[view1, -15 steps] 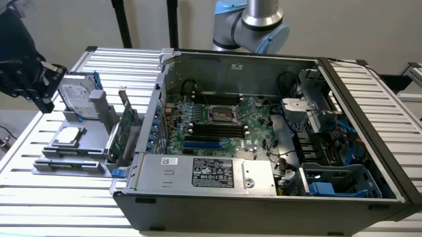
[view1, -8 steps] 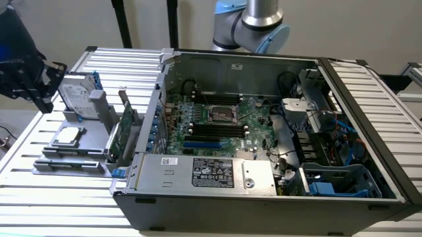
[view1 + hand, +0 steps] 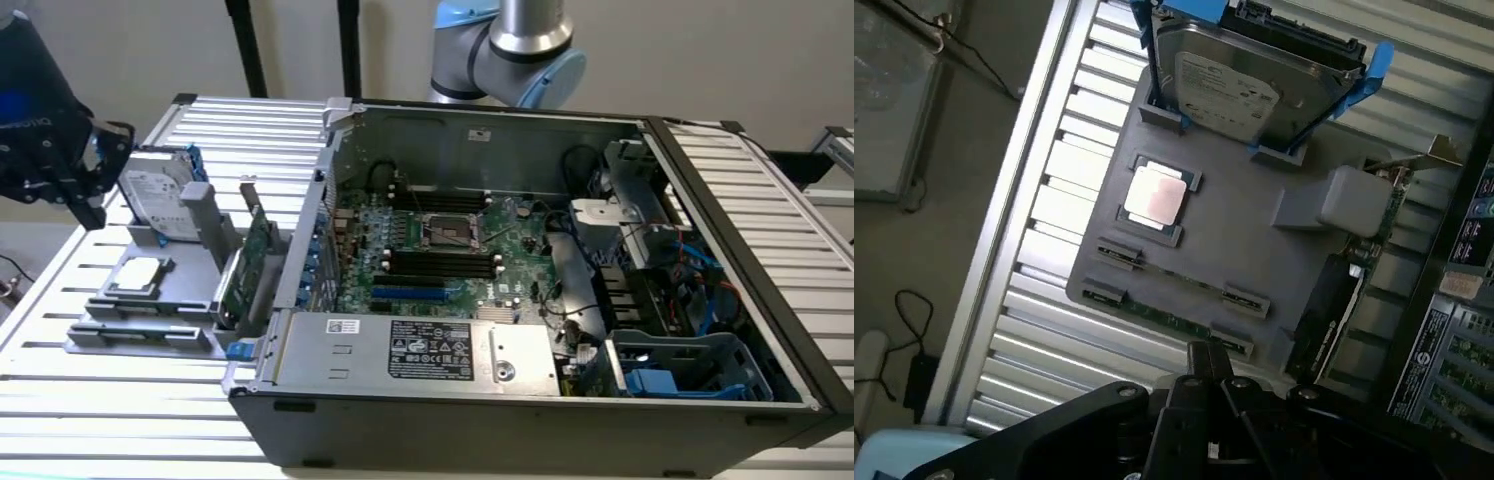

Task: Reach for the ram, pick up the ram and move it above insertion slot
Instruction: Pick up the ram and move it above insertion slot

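I see a plain pale wall (image 3: 721,60) across the upper part of the exterior view. It is evenly lit, with no hard shadows on it. In the upper left of that frame a dark upright post (image 3: 247,45) stands against the wall, and a second post (image 3: 348,45) stands just beside it. The work surface is a table (image 3: 107,410) of ribbed aluminium slats, which fills the lower left. On the wrist view I get the grey floor (image 3: 954,200) beside the table, a small dark corded box (image 3: 920,383) lying on it, and bright glare (image 3: 1064,215) on the slats.
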Available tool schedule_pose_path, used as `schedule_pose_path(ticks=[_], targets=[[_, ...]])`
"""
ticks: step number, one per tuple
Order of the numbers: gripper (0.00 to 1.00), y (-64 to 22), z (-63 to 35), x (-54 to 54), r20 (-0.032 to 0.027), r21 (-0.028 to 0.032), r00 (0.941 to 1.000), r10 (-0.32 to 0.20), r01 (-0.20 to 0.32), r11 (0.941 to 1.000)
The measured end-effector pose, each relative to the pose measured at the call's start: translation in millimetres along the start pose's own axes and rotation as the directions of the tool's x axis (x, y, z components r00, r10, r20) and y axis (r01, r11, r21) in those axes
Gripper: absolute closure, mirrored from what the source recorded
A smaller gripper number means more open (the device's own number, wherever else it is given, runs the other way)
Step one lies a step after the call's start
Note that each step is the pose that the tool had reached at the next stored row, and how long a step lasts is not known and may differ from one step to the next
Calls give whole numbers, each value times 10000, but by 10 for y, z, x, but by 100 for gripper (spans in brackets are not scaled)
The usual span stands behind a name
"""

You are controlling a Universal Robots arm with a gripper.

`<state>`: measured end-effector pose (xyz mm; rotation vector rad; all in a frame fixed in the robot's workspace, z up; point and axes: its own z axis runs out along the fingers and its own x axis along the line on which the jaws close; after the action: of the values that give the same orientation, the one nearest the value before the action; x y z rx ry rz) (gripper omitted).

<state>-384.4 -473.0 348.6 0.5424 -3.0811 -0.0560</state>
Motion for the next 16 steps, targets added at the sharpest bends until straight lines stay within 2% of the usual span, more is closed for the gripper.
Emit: schedule_pose_path(ticks=[4,8,12,16], targets=[[89,0,0,0,-27,4,9974,-719,719,9974],[89,0,1,0,-55,5,9895,-1443,1443,9895],[89,0,1,0,-83,4,9764,-2156,2156,9765],[89,0,2,0,-110,2,9579,-2869,2869,9580]])
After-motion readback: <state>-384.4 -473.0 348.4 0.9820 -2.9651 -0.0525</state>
